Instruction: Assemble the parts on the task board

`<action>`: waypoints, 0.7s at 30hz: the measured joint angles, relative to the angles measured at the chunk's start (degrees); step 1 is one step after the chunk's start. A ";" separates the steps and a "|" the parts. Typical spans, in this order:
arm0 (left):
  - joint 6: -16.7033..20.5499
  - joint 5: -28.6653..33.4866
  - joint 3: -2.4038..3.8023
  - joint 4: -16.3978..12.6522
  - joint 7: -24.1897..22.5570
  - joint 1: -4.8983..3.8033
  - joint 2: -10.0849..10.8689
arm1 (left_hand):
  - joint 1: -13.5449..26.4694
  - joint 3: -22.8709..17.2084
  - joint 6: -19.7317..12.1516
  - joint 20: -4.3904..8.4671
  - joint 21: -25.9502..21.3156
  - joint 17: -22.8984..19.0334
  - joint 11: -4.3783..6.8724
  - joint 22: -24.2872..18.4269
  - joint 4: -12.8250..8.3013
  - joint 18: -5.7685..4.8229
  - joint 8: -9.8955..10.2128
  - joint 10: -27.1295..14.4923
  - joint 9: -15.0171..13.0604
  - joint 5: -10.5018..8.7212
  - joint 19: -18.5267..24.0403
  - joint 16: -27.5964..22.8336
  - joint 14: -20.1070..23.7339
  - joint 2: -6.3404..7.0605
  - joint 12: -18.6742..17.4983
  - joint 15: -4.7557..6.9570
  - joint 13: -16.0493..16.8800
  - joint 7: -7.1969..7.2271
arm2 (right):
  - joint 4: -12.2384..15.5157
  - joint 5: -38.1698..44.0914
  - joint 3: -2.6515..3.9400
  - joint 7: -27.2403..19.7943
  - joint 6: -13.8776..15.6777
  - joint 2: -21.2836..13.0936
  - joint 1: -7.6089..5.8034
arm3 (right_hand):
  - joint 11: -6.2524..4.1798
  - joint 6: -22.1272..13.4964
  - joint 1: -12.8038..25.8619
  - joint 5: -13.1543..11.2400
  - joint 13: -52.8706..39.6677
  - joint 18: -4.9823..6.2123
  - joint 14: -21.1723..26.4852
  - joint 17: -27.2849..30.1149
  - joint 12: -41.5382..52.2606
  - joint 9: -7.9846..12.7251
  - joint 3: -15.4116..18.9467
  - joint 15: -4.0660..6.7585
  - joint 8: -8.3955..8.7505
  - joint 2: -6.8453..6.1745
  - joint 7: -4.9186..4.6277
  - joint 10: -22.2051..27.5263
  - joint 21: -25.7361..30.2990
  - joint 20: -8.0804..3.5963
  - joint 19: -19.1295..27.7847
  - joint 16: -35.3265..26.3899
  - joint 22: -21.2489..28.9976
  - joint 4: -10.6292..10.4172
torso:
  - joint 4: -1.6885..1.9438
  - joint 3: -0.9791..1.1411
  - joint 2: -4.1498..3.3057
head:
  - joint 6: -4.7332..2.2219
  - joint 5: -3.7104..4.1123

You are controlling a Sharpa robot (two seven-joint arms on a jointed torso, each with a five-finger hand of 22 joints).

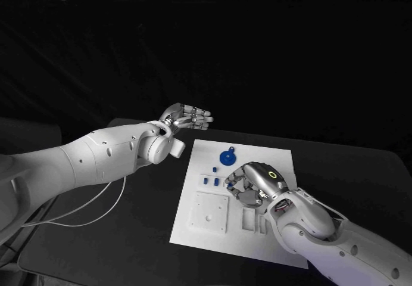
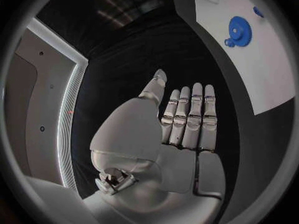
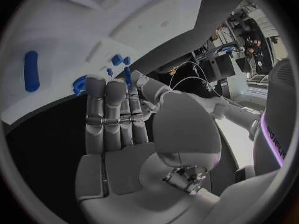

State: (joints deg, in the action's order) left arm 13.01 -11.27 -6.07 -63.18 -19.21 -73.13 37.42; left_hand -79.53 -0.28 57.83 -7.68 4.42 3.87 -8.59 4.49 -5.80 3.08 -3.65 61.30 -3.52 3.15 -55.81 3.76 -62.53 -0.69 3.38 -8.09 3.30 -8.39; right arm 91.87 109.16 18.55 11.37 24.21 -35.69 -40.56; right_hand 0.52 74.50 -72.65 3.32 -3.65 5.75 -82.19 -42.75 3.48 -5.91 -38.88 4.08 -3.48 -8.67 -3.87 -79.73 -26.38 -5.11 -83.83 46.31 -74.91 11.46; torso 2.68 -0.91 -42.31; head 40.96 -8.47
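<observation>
The white task board [image 1: 262,156] lies mid-table. A blue gear [image 1: 227,158] sits near its far edge, with small blue parts [image 1: 211,179] nearer the middle. My right hand [image 1: 256,182] hangs low over the board's middle, fingers pointing more sideways than down. In the right wrist view its thumb and a finger pinch a slim blue part [image 3: 127,76]; a blue oblong part [image 3: 31,70] and small blue pieces [image 3: 117,59] lie on the board [image 3: 62,30] beyond. My left hand [image 1: 186,117] is raised off the board's far left corner, fingers straight and holding nothing [image 2: 187,119]. The gear [image 2: 238,31] lies to one side of that hand.
A raised white square block [image 1: 210,211] and slotted recesses [image 1: 249,219] take up the board's near part. A thin white cable [image 1: 90,217] loops on the black table by my left arm. Bare table surrounds the board.
</observation>
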 measured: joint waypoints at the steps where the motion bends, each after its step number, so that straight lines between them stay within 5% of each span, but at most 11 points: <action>1: 0.03 0.00 0.00 0.06 0.00 0.00 -0.09 | 0.00 0.00 0.00 0.00 0.00 0.00 0.00 0.00 0.00 0.00 0.00 0.00 0.00 0.00 0.00 0.00 0.00 0.00 0.00 0.00 0.00 0.00 | -0.18 0.06 -0.11 -0.05 0.07 0.16 0.18 | 0.00 0.00 0.00 0.00 0.00 0.01 0.00 0.00 0.00 0.00 0.00 0.00 0.00 0.00 0.00 0.00 0.00 0.00 0.00 0.00 0.00 0.00 | 0.00 0.00 0.00 | 0.12 -0.21; 11: 0.26 0.00 0.01 0.32 -0.04 0.00 -0.80 | 0.00 0.17 0.00 0.00 0.00 0.00 -0.21 -0.04 0.17 0.00 0.00 -0.21 0.00 0.00 0.00 0.00 0.21 0.00 0.00 -0.22 0.00 0.00 | -1.65 1.27 -1.68 -0.30 0.47 1.21 1.47 | 0.01 -0.01 -0.15 -0.22 -0.01 0.03 -0.21 0.00 -0.03 0.09 0.02 0.16 0.01 0.15 -0.01 0.01 0.00 0.01 0.01 0.00 0.00 0.02 | 0.01 -0.05 0.00 | 0.92 -1.20; 21: 0.37 0.00 0.01 0.32 -0.05 0.00 -1.03 | 0.00 0.17 0.00 0.00 0.00 0.00 -0.21 -0.04 0.17 0.00 0.00 -0.21 0.00 0.00 0.00 0.00 0.21 0.00 0.00 -0.21 0.00 0.00 | -1.95 2.17 -2.44 -0.36 0.79 1.70 2.03 | 0.09 0.12 -0.15 -0.27 -0.04 0.04 -0.28 0.01 -0.08 0.16 0.07 0.09 0.05 0.15 0.12 0.10 0.00 0.01 0.01 0.00 0.00 0.07 | -0.06 0.05 -0.01 | 1.50 -1.92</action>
State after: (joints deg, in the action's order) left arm 13.38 -11.27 -6.06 -62.85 -19.26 -73.13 36.39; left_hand -79.54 -0.11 57.83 -7.68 4.42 3.86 -8.80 4.45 -5.63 3.08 -3.65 61.09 -3.52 3.15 -55.81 3.76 -62.32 -0.69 3.38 -8.30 3.30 -8.39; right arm 89.91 111.33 16.11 11.01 25.00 -33.99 -38.53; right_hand 0.61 74.62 -72.80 3.05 -3.69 5.79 -82.47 -42.74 3.41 -5.75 -38.80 4.17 -3.43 -8.52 -3.75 -79.63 -26.38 -5.10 -83.82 46.31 -74.91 11.53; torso 2.61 -0.85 -42.32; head 42.46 -10.39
